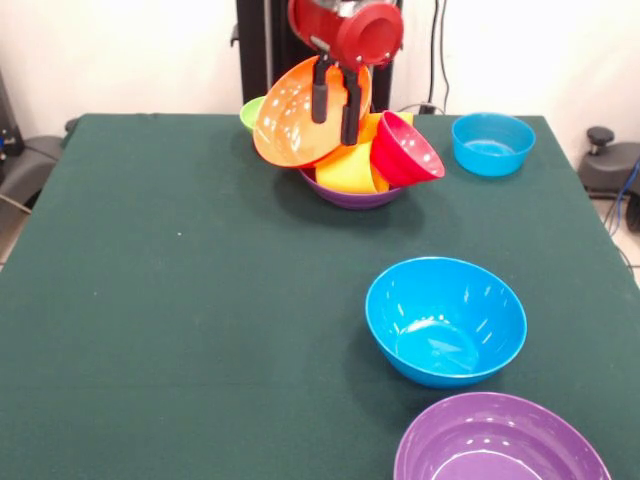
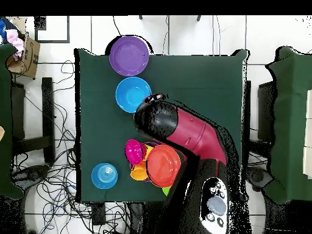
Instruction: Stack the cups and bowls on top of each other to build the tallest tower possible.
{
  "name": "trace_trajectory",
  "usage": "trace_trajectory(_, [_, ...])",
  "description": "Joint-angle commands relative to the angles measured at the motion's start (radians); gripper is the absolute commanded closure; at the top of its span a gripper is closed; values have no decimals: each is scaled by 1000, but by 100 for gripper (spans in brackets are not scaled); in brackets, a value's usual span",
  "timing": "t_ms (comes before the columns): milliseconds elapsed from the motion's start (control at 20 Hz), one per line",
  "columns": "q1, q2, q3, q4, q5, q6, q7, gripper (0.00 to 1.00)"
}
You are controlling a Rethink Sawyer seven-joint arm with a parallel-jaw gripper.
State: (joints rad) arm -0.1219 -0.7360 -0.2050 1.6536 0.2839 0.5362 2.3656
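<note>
I have gripper [image 1: 335, 98] open high in front of tilted orange bowl [image 1: 300, 115]; pile in purple bowl [image 1: 355, 196] lower, behind the gripper.

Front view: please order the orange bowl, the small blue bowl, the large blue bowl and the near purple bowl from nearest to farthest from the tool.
From the tool:
1. Large blue bowl, nearer the camera.
2. Orange bowl, tilted on the pile.
3. Purple bowl, bottom edge.
4. Small blue bowl, far right.
</note>
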Motion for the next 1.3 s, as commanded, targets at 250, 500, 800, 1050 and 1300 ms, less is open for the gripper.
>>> trace_trajectory(250, [-28, 188, 143, -99, -155, -145, -69, 0])
trace_trajectory(500, [-11, 237, 140, -143, -160, -175, -29, 0])
trace_trajectory(800, [-7, 267, 142, -158, -166, -213, -16, 0])
trace_trajectory(1050, [2, 255, 145, -140, -150, -220, 5, 0])
trace_trajectory(1300, [17, 218, 158, -107, -127, -219, 34, 0])
